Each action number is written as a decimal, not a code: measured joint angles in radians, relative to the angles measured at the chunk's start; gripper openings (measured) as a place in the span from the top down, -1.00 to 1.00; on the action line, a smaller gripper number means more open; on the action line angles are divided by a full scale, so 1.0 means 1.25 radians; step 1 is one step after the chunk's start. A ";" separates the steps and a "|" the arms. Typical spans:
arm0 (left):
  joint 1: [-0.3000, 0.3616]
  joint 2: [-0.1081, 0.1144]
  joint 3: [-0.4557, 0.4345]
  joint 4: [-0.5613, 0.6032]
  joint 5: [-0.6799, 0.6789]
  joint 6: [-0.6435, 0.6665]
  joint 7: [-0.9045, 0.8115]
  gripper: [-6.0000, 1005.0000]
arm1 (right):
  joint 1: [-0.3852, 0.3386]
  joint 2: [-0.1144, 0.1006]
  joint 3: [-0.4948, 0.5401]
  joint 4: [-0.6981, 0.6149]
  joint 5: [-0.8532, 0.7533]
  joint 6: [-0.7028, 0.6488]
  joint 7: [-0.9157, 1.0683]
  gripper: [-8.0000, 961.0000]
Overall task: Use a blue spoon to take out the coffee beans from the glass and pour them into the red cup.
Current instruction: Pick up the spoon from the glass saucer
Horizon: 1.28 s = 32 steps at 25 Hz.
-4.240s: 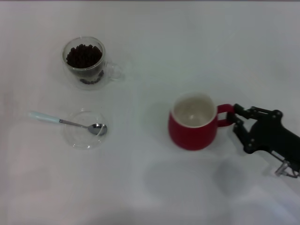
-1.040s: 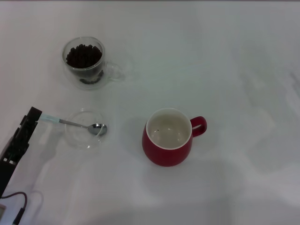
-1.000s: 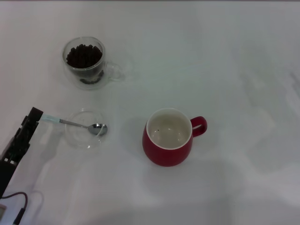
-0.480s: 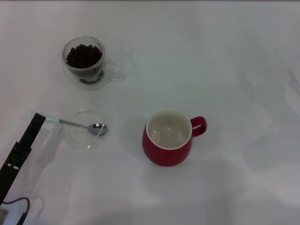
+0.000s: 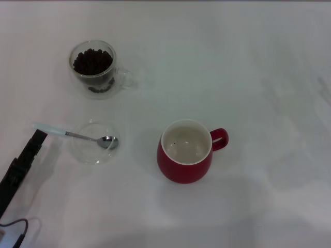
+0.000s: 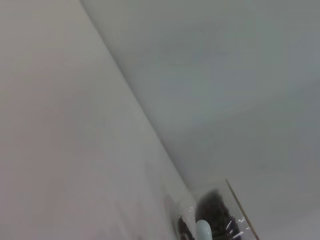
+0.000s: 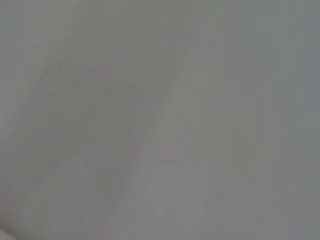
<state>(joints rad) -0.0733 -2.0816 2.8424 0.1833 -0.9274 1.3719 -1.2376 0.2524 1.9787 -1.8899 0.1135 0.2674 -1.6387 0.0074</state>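
Coffee beans point(image 5: 92, 61) fill the glass point(image 5: 93, 67), which stands well beyond the left gripper point(image 5: 38, 138), far from it and a little toward the robot's right. In the head view this gripper has changed its place in the last second: before, its tip was over the end of the blue spoon point(image 5: 72, 135), and now it sits lower and nearer to the robot, just beside the pale handle end, apart from it or perhaps only touching. The spoon itself has not moved; its metal bowl lies in the small glass dish point(image 5: 94, 142), to the right of the gripper. I judge that the grasp is not made yet, so scooping cannot start. Whether the fingers are open or closed I cannot tell, because only a dark edge of the tool shows. The red cup point(image 5: 186, 151) stands empty, far to the right of the gripper, and it has not shifted in the last second.

In the left wrist view, the handle tip of the blue spoon point(image 6: 203, 229) shows close to the camera, with the glass point(image 6: 235, 212) and its dark beans point(image 6: 216, 215) behind it.

The right wrist view shows only a plain pale surface; the right gripper is not seen anywhere.
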 joint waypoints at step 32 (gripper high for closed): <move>-0.089 0.003 0.000 -0.092 0.052 -0.017 -0.047 -0.25 | -0.039 0.019 0.000 0.000 0.012 -0.090 -0.013 -0.84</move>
<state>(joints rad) -0.1851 -2.0778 2.8425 0.0678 -0.8620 1.3504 -1.2959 0.2034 2.0019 -1.8899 0.1135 0.2827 -1.7508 -0.0087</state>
